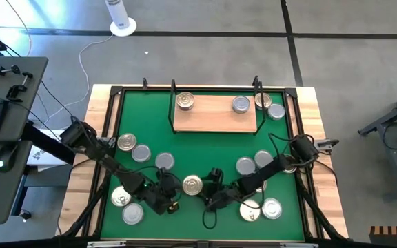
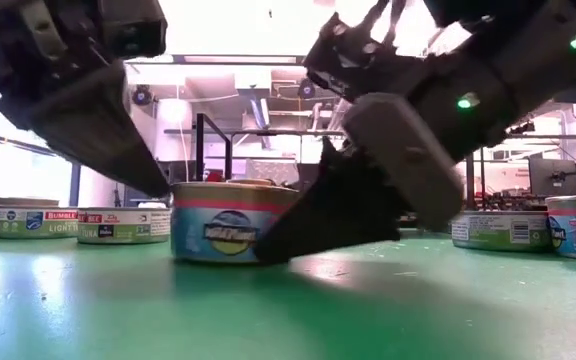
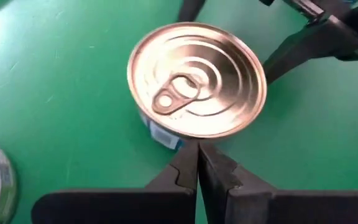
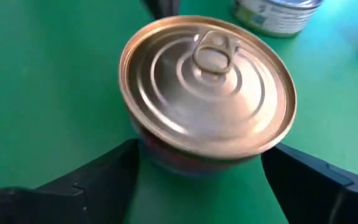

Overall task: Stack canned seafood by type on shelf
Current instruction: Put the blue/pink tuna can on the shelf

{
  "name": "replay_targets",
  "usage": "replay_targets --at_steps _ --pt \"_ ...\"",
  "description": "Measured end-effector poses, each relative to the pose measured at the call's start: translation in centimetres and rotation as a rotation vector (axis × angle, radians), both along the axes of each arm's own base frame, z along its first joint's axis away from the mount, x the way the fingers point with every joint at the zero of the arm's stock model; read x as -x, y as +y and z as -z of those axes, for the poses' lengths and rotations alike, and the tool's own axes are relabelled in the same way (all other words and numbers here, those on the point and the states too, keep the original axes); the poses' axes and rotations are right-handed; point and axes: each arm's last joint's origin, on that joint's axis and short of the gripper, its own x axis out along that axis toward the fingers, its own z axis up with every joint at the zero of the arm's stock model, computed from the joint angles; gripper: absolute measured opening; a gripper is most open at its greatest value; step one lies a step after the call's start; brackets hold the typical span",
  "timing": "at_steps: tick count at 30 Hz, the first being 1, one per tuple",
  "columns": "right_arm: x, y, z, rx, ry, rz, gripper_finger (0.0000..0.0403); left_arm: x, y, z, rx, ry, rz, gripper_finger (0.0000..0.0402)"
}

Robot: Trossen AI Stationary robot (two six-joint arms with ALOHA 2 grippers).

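Gold-lidded tin point(image 1: 192, 184), pull-tab type, blue and pink label: upright on green mat point(image 1: 205, 148), near front middle, between the two grippers; same tin in low view point(image 2: 230, 222), left wrist view point(image 3: 196, 78) and right wrist view point(image 4: 209, 90)

Right gripper point(image 1: 211, 184): low over mat just right of this tin, fingers spread wide to either side of it; in right wrist view one dark finger point(image 4: 98, 180) on each flank of the tin body, contact with tin wall not clear

Left gripper point(image 1: 171, 193): just left and front of same tin, fingers pressed together, nothing between them; closed fingertips point(image 3: 199, 168) at near edge of tin's lid in left wrist view

Shelf point(image 1: 216, 113): tan wooden board with black uprights, at back of mat; one gold-lidded tin point(image 1: 185, 101) at its left end, one silver-lidded tin point(image 1: 240, 105) toward its right end, another gold-lidded tin point(image 1: 263, 102) at its right edge, on or just off board not clear

Loose tins on mat, left part: gold-lidded point(image 1: 126, 142), silver-lidded point(image 1: 141, 153), silver-lidded point(image 1: 165, 162), further ones near front left point(image 1: 120, 198) point(image 1: 133, 213)

Loose tins on mat, right part: one just right of shelf point(image 1: 276, 111), silver-lidded pair point(image 1: 245, 166) point(image 1: 262, 159) partly under right arm, two near front right point(image 1: 249, 212) point(image 1: 272, 208)
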Motion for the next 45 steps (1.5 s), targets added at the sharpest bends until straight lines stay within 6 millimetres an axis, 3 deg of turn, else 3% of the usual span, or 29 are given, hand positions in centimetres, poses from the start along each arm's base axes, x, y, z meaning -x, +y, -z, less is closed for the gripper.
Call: replay_targets --at_steps 9,14,26,34,45 --pt "0.7 -0.2 -1.5 -0.016 0.039 0.015 0.0305 0.5 0.2 0.1 -0.008 0.025 -0.040 0.0000" --pt "0.2 -1.0 -2.2 -0.073 0.067 -0.061 0.0306 0.2 0.7 0.1 -0.014 0.024 -0.054 0.0000" --pt "-1.3 -3.5 -2.3 -0.187 0.094 -0.165 0.0384 -1.4 1.1 1.4 -0.022 0.014 -0.018 0.0000" --pt "-1.4 -2.8 -2.6 -0.111 0.019 -0.192 0.0388 -2.8 1.7 3.7 -0.040 0.012 -0.008 0.0000" --pt "-0.8 -1.4 -0.8 -0.067 0.004 -0.105 0.0374 -2.6 2.2 2.9 -0.069 0.026 -0.024 0.0000"
